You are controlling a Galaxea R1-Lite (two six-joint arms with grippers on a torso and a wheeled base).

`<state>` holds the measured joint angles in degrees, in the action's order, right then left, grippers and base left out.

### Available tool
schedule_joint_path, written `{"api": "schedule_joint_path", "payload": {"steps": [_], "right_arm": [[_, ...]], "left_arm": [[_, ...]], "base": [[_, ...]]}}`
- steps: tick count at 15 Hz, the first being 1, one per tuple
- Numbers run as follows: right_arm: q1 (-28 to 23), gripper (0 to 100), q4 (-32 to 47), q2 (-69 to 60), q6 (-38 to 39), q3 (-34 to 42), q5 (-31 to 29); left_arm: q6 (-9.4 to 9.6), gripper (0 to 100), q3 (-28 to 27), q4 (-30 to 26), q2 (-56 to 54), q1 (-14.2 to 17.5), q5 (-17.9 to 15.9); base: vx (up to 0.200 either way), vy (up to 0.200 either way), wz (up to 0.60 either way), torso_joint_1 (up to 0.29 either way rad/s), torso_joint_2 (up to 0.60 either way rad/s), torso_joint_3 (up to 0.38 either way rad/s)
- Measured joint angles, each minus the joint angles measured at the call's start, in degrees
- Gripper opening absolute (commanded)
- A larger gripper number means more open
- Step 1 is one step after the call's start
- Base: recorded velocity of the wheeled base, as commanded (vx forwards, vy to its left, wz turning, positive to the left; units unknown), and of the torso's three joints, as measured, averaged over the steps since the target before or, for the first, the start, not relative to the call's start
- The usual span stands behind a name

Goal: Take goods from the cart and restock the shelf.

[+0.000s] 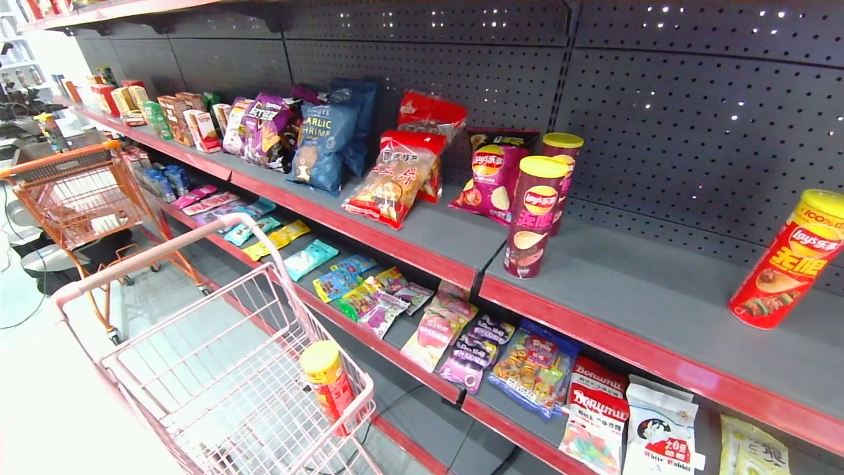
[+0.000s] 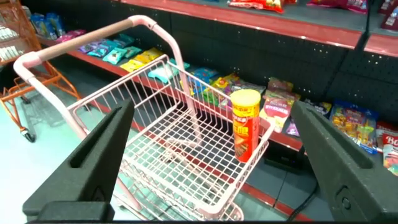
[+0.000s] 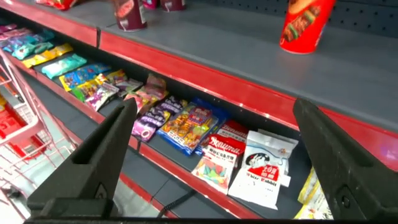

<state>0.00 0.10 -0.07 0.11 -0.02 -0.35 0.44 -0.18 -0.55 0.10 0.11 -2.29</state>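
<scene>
Chip can [image 1: 328, 382] [image 2: 245, 124], red with a yellow lid, stands upright in the pink cart [image 1: 165, 247], its long axis vertical and the lid on top, tucked into the basket corner nearest the shelf and touching the wire wall there. An orange cart [image 1: 79, 191] is parked well off to the left. The left gripper [image 2: 211, 109] hangs above the pink cart's basket with its fingers spread wide and nothing between them. On the shelf [image 1: 626, 297], snack bags [image 1: 389, 185] lean in a row on the left part, then two maroon cans [image 1: 534, 218] stand upright one behind the other, then a bare stretch of grey board runs to a red can [image 1: 788, 260] standing near the right end, all behind a red front edge. The right gripper [image 3: 214, 106] hangs wide open and empty before the lower shelf [image 3: 155, 165], where flat packets [image 3: 186, 124] lie side by side.
</scene>
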Motion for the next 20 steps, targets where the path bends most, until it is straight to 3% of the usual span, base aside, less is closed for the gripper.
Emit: {"api": "schedule_joint_path", "payload": {"steps": [14,20], "right_arm": [[0.02,100,0.0,0.0,0.1,0.02,0.06],[0.07,100,0.0,0.0,-0.01,0.02,0.09]], "left_arm": [[0.0,100,0.0,0.01,0.0,0.05,-0.17],[0.0,100,-0.04,0.01,0.0,0.05,-0.17]], "base": [[0.0,0.0,0.0,-0.149,0.36,0.208],[0.0,0.0,0.0,-0.198,0.53,0.327]]}}
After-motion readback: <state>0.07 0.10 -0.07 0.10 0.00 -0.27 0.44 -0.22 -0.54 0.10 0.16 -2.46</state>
